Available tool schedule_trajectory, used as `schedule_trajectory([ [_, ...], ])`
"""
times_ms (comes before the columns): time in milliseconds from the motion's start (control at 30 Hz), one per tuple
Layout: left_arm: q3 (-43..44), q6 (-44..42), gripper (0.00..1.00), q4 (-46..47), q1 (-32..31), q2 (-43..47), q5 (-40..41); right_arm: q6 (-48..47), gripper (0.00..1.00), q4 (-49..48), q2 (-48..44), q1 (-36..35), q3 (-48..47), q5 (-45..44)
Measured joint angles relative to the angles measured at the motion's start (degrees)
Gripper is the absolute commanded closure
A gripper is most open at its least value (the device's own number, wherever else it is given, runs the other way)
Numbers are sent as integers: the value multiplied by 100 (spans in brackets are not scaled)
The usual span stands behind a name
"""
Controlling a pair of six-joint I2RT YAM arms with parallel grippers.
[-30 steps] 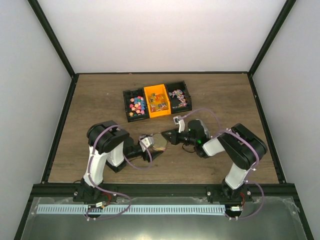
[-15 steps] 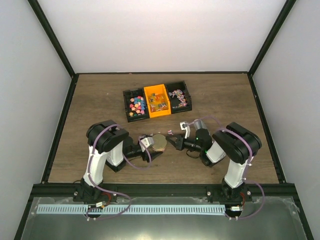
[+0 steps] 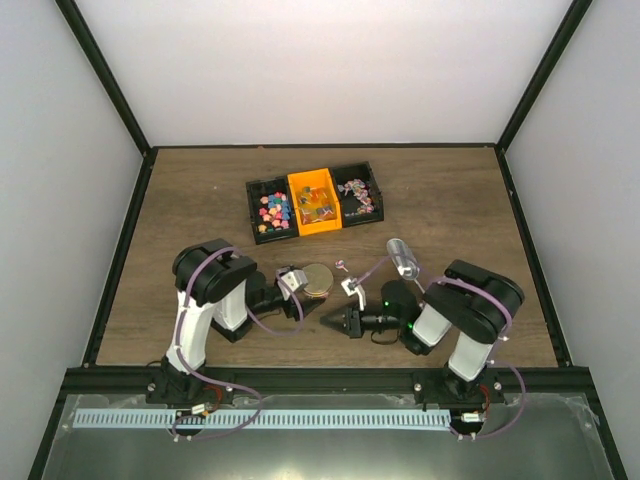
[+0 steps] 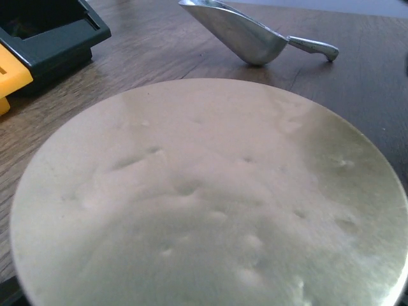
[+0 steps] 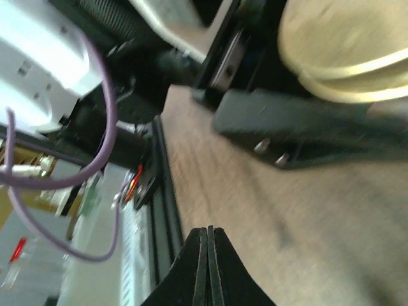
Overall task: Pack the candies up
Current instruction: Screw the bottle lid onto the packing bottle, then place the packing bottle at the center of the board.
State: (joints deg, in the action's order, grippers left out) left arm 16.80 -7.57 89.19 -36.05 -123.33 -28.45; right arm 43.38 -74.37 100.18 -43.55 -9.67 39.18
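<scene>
The candies (image 3: 274,210) fill a three-bin tray, with more in the orange bin (image 3: 315,205) and the right black bin (image 3: 358,195). One loose candy (image 3: 341,266) lies on the table. My left gripper (image 3: 312,288) is closed around a round jar with a cream lid (image 3: 318,280). That lid (image 4: 210,197) fills the left wrist view and hides the fingers. My right gripper (image 3: 325,322) is shut and empty, pointing left just in front of the jar. Its tips (image 5: 208,233) meet above bare wood, and the lid (image 5: 344,44) shows at upper right.
A metal scoop (image 3: 400,257) lies on the table right of the jar, also seen as the scoop (image 4: 255,38) beyond the lid. The black bin corner (image 4: 57,32) stands at far left. My left gripper's black finger (image 5: 287,127) and the near table rail (image 5: 162,191) are close to my right gripper.
My right gripper has swung from beside the jar's far right side toward the near edge, closing fully. The scoop now lies uncovered. The left gripper and jar have not moved.
</scene>
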Motion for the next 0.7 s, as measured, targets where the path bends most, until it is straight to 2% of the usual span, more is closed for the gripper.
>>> schedule_trajectory([
  [100,7,31,13,0,-9,-2,66,-22,99,330,-315,-153,114,321],
  [333,13,262,12,-4,-31,87,203,-46,99,1010,-1558,155,240,297],
  [467,133,479,8,-11,-31,109,431,-146,99,1932,-2830,186,319,-68],
  [533,249,542,0,-11,-17,50,575,-240,99,2577,-3571,188,323,-378],
  [700,415,634,0,-11,28,-37,780,-505,85,4183,-5257,199,299,-1412],
])
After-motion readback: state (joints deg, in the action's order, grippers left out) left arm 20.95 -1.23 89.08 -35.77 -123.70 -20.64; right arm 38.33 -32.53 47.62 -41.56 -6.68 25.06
